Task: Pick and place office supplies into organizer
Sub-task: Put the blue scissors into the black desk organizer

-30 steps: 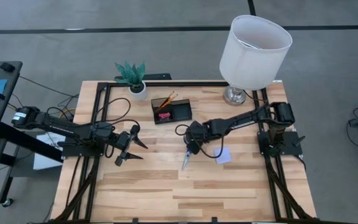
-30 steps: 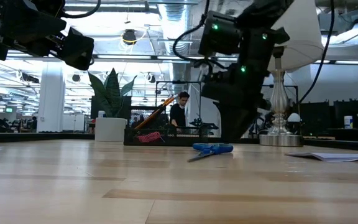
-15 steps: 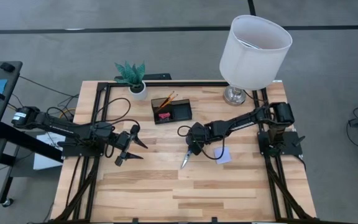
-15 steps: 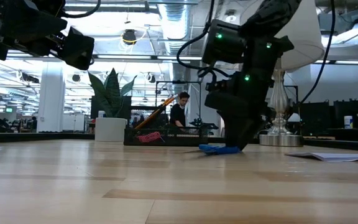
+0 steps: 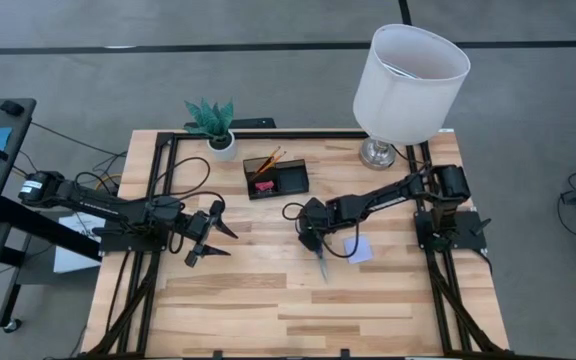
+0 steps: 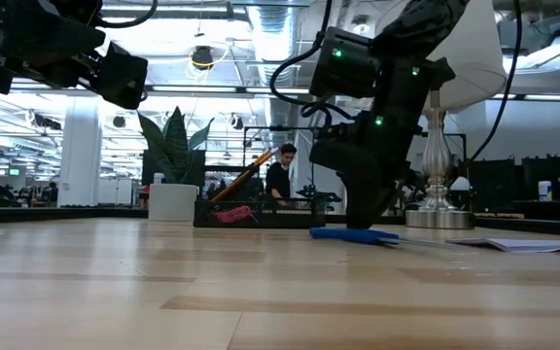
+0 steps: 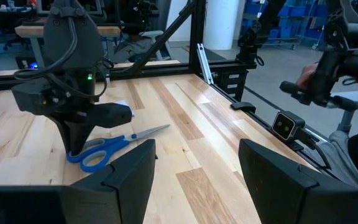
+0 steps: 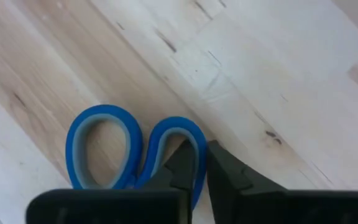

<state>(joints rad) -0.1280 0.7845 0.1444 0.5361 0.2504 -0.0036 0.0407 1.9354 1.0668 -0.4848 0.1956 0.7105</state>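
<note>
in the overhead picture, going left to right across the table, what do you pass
left gripper → potted plant → organizer → right gripper, down at the scissors → note pad → lamp

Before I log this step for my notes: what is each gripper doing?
Left gripper: open, holding nothing, above the table's left side.
Right gripper: shut on the blue-handled scissors, which lie on the table.

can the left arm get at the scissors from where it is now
Probably yes: bare table lies between the left tool and the scissors. But the right tool is already down at their blue handles, so the arms would crowd.
</note>
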